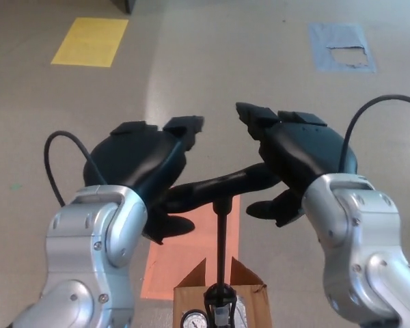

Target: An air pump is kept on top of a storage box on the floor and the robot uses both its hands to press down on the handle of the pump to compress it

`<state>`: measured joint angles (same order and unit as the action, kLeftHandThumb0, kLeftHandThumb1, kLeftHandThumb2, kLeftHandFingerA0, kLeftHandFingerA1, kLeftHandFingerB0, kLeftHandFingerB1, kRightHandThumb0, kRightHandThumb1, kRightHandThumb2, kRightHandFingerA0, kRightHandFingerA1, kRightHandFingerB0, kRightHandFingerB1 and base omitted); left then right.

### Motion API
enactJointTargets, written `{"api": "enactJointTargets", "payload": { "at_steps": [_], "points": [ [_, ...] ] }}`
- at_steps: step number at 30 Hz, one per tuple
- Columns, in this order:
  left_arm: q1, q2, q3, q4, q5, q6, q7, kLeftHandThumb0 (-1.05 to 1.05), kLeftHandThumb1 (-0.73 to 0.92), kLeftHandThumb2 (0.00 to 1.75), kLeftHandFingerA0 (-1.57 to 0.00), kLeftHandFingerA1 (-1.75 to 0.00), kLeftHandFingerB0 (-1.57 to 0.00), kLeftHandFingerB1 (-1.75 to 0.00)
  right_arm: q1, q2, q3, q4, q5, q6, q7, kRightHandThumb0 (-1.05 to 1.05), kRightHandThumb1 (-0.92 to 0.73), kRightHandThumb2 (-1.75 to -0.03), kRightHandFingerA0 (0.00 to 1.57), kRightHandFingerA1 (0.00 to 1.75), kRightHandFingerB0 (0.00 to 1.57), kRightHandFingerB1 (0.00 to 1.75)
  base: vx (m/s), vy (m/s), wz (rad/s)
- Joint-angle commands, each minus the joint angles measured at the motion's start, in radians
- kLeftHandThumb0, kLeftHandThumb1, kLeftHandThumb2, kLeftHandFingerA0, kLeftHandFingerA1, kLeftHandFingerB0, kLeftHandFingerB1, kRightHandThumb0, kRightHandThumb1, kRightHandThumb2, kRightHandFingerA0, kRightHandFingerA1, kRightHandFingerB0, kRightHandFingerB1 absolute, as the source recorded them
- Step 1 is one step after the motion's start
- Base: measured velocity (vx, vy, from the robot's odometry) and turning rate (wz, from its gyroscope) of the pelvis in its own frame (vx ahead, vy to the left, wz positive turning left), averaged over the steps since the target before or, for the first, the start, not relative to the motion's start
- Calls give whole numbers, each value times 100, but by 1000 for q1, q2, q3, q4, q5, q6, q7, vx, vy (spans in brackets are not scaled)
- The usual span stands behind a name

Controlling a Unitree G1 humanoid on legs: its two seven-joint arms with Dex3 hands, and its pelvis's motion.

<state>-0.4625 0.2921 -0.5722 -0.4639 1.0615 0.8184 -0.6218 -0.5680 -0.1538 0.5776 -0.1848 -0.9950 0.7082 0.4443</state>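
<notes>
Head view, and the left robot hand [138,160] sits palm-down over the left end of the handle [215,188]. Its fingers [184,126] are stretched flat and forward, released, not curled round the bar, and its thumb [167,224] hangs below the bar. Opposite, the right robot hand [302,157] covers the handle's right end the same way: fingers [260,115] pointing out ahead, uncurled, thumb [266,208] tucked underneath. The fingertips of the two hands stand apart, with bare floor [212,61] showing in the gap between them.

Down from the middle of that black crossbar runs the thin shaft [221,246], upright, well drawn out of the air pump [220,297] at the bottom edge. A round gauge [190,320] sits just beside the pump's body on the left. The pump stands on the brown cardboard storage box [186,295], flaps up, only its top in the picture.

A black cable [51,164] loops off the left wrist and another [369,106] arcs off the right. Behind the box lies an orange patch [184,253] on the floor. Far off there is a yellow patch [90,42] to the left and a grey-blue patch [328,58] to the right.
</notes>
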Motion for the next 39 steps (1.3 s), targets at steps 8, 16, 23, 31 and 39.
{"api": "enactJointTargets", "payload": {
  "at_steps": [8, 16, 23, 31, 39],
  "points": [
    [20, -61, 23, 76, 172, 53, -43, -54, 35, 73, -1, -35, -1, -23, -27, 11, -8, 94, -73, 95, 58, -57, -36, -71, 0, 14, 0, 11, 0, 0, 0],
    [16, -96, 3, 80, 243, 27, -96, -46, 49, 58, -4, -33, -2, -21, -26, 8, -21, 66, -49, 82, 99, -65, -42, -76, 0, 15, 0, 12, 0, 0, 0],
    [27, -137, -14, 63, 315, 3, -140, -54, 36, 73, -1, -37, -1, -22, -15, 12, -17, 39, -50, 65, 98, -73, -54, -88, 0, 18, 0, 14, 0, 0, 0],
    [50, -155, 2, 30, 356, -36, -181, -50, 47, 54, -8, -34, -1, -25, -19, 11, -17, 21, -46, 54, 114, -75, -57, -91, 0, 19, 0, 15, 0, 0, 0],
    [71, -150, 48, 22, 355, -71, -248, -53, 35, 74, -1, -38, 0, -22, -25, 16, 8, 48, -47, 36, 127, -74, -57, -91, 0, 19, 0, 15, 0, 0, 0]
  ]
}}
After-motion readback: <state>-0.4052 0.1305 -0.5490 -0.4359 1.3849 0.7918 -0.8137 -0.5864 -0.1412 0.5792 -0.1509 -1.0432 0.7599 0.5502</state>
